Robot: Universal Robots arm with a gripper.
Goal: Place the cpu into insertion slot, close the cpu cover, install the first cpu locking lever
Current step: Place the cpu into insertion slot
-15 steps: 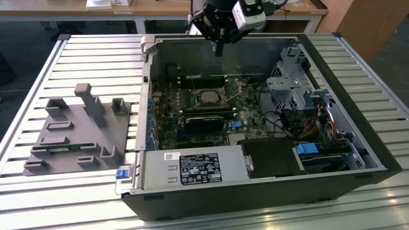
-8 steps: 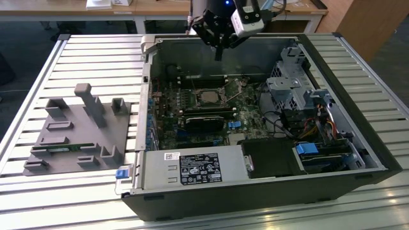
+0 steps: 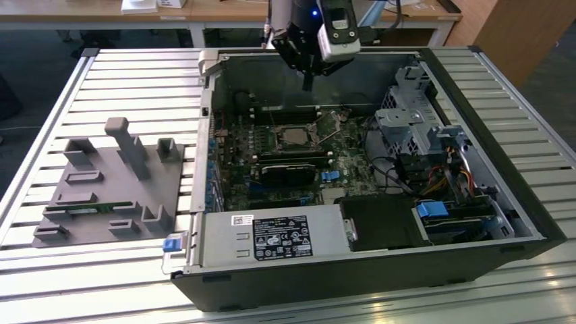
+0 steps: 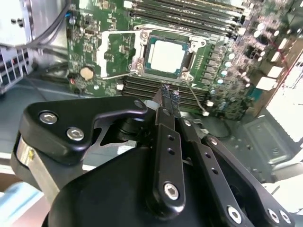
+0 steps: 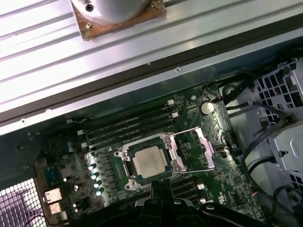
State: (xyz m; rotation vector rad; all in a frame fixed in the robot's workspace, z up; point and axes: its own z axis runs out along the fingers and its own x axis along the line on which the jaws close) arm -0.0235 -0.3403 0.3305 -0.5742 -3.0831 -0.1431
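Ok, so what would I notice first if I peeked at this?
Probably the big open computer case lying on the slatted table, its insides showing. In both wrist views the shiny silver cpu sits in its square insertion slot, with the cpu cover flipped open beside it. The black claw hangs over the case, holding nothing.

The pincer (image 4: 169, 96) is matt black metal, with bright silvery screw heads. Just beyond its tips, the chip (image 4: 166, 56) shows a smooth, pale satin metal face. The cover (image 5: 207, 149) beside it is thin, shiny metal. The board (image 4: 90, 52) around them is glossy green. Far below, the table (image 3: 135, 88) is ribbed bare metal.
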